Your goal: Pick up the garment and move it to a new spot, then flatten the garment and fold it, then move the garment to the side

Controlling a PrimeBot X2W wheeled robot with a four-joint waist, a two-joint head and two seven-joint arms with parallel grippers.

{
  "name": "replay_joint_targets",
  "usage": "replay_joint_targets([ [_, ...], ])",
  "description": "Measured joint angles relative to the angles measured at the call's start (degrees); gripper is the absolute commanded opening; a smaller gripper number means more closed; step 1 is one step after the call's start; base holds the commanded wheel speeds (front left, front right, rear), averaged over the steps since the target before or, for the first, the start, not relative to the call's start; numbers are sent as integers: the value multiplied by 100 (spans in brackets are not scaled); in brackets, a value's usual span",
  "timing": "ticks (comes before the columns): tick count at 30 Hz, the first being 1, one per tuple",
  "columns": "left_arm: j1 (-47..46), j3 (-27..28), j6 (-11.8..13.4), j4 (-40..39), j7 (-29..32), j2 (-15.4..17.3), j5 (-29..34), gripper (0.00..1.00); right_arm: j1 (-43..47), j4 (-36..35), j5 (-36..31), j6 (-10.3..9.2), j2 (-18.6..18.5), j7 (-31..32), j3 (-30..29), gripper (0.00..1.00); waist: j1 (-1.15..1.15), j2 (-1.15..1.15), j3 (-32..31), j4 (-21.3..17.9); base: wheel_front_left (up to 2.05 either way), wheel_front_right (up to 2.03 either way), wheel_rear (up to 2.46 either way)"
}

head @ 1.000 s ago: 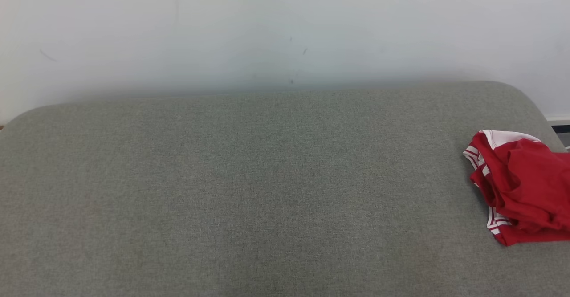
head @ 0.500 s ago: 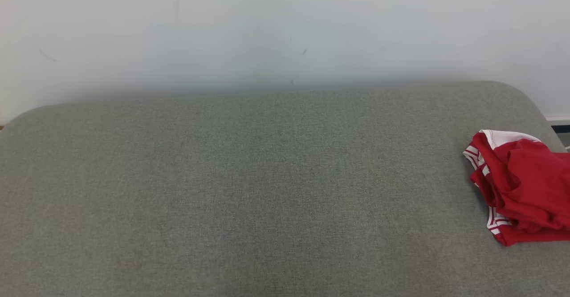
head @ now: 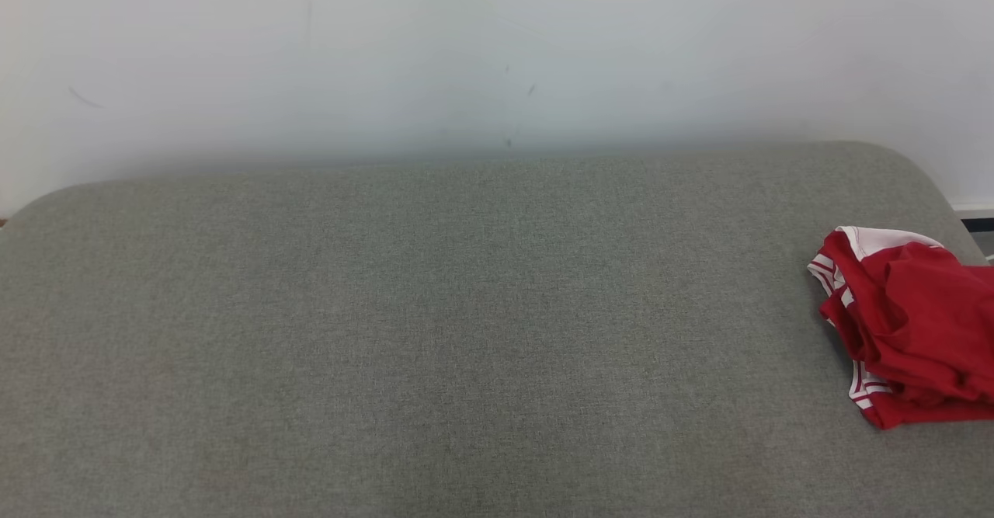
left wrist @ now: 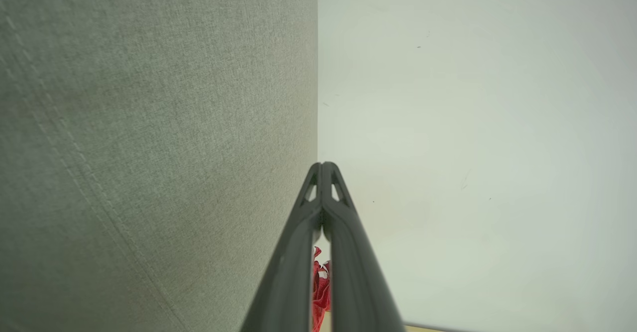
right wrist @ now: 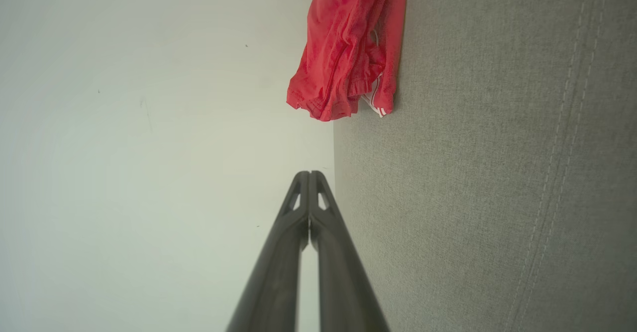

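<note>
**A:** What does the garment look like?

**B:** There is one garment [head: 908,324]. It is bright red, with white trim and thin white stripes along its edges. It lies crumpled in a loose heap, with folds bunched over one another.

**A:** Where is it?

**B:** In the head view it sits at about 3 o'clock on one grey cushion [head: 466,332]. It is close to the cushion's right end, and the picture's edge cuts part of it off.

**A:** And the grippers?

**B:** There are two. In its own wrist view, the left gripper [left wrist: 322,165] has its two dark fingers pressed together at the tips and holds nothing. A sliver of red shows between the fingers at 6 o'clock. The right gripper [right wrist: 309,173] is also closed and empty. In its wrist view the garment is at 12 o'clock, well apart from the fingertips.

**A:** Anything else?

**B:** One pale wall [head: 466,52] stands behind the cushion at 12 o'clock, with a few small dark marks on it.
</note>
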Motion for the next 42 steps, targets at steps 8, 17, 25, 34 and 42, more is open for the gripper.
replay_joint_targets([
  [8, 1, 4, 0, 0, 2, -7, 0, 0, 0, 0, 1, 0, 0, 0, 0, 0, 0, 0, 0, 0, 0, 0, 0],
  [17, 2, 8, 0, 0, 10, -15, 0, 0, 0, 0, 1, 0, 0, 0, 0, 0, 0, 0, 0, 0, 0, 0, 0],
  [25, 2, 12, 0, 0, 18, -21, 0, 0, 0, 0, 1, 0, 0, 0, -1, 0, 0, 0, 0, 0, 0, 0, 0],
  [34, 3, 16, 0, 0, 24, -24, 0, 0, 0, 0, 2, 0, 0, 0, 0, 0, 0, 0, 0, 0, 0, 0, 0],
  [42, 3, 18, -1, 0, 25, -29, 1, 0, 0, 0, 3, 0, 0, 0, 0, 0, 0, 0, 0, 0, 0, 0, 0],
])
